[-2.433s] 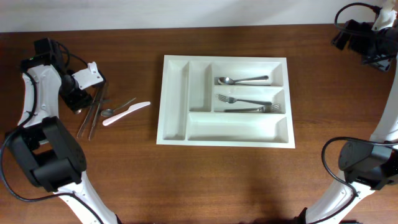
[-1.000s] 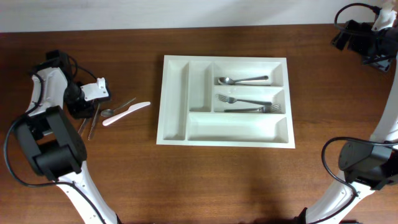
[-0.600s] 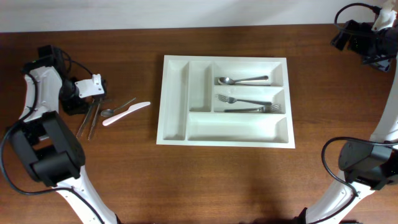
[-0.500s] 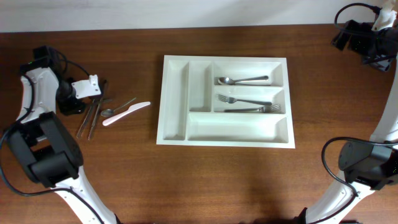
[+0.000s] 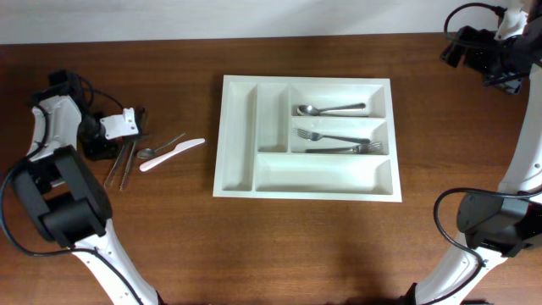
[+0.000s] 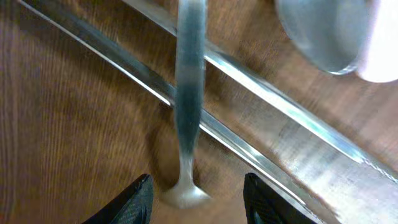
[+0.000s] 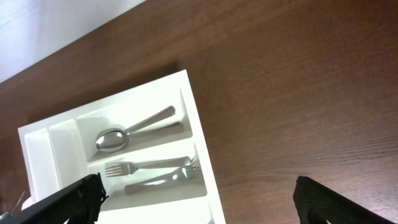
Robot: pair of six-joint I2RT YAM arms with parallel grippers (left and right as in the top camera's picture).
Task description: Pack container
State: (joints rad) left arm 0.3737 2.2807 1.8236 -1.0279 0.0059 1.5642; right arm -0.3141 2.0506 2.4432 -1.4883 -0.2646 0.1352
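The white container (image 5: 218, 152) lies mid-table; it also shows in the right wrist view (image 7: 199, 155). Its top long compartment holds a spoon (image 5: 329, 109), and the middle one holds two forks (image 5: 334, 141). My left gripper (image 5: 118, 135) is down at the loose cutlery left of the tray. In the left wrist view its open fingers (image 6: 196, 199) straddle the end of a thin metal handle (image 6: 188, 112) without touching it. My right gripper (image 5: 474, 52) is open and empty, high over the far right corner (image 7: 199, 205).
Left of the tray lie two metal knives (image 5: 125, 165), a small spoon (image 5: 148, 152) and a white plastic knife (image 5: 174, 152). The knives cross under the handle (image 6: 267, 99). A spoon bowl (image 6: 323, 31) sits beside the white knife (image 6: 382, 43).
My left gripper has shifted about over the cutlery pile and come down close to it. My right arm has moved slightly left. The tray's contents are unchanged.
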